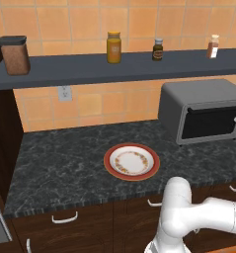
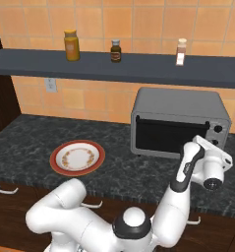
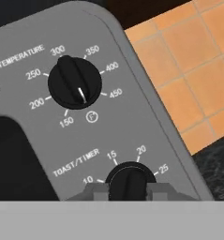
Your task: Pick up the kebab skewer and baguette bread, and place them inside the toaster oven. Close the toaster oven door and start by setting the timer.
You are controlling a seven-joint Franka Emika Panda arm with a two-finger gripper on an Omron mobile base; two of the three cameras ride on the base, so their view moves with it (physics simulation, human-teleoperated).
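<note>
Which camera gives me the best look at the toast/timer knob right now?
The hand view. The toast/timer knob sits close up, its numbers readable, between the fingertips of the shut hand. In the right base view it is a tiny dark dot on the toaster oven. In the left base view I cannot make it out.

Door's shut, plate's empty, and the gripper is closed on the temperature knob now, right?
Not quite. In the hand view the gripper is shut on the toast/timer knob; the temperature knob sits apart from it on the panel. The toaster oven door is shut and the plate empty.
</note>
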